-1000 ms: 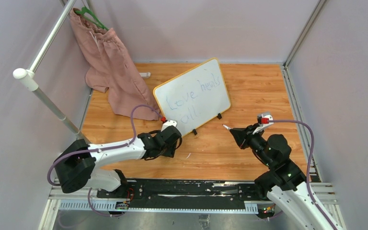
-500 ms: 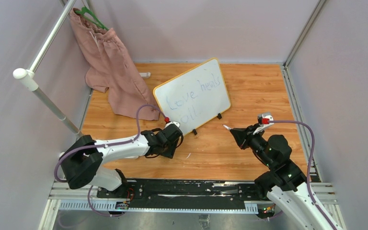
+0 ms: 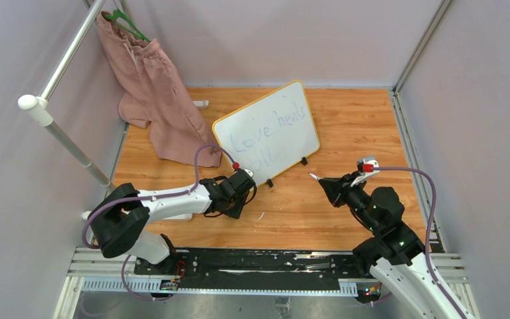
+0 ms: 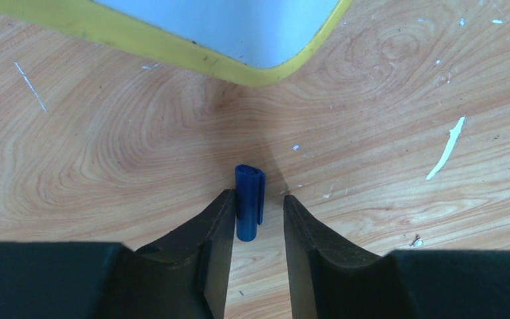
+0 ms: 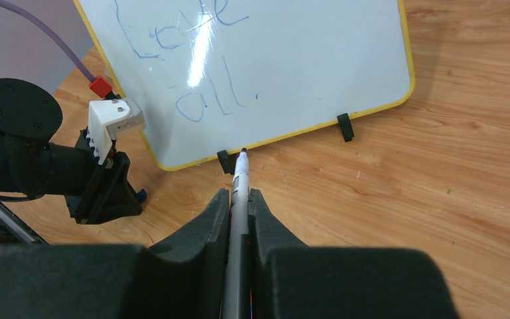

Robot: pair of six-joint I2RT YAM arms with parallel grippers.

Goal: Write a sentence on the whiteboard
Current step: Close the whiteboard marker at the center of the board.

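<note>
Yellow-framed whiteboard (image 3: pixel 292 139) just beyond left jaws open astride blue cap (image 4: pixel 249 211), right jaws tight on marker (image 5: pixel 240 183).

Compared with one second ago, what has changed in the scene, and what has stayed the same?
The left arm swung its elbow rightward, and the left gripper crept slightly right, toward the near corner of the whiteboard. Its open jaws now stand on either side of a blue cap, not gripping it. Unchanged: the right gripper shut on the marker, the whiteboard, the pink cloth.
</note>
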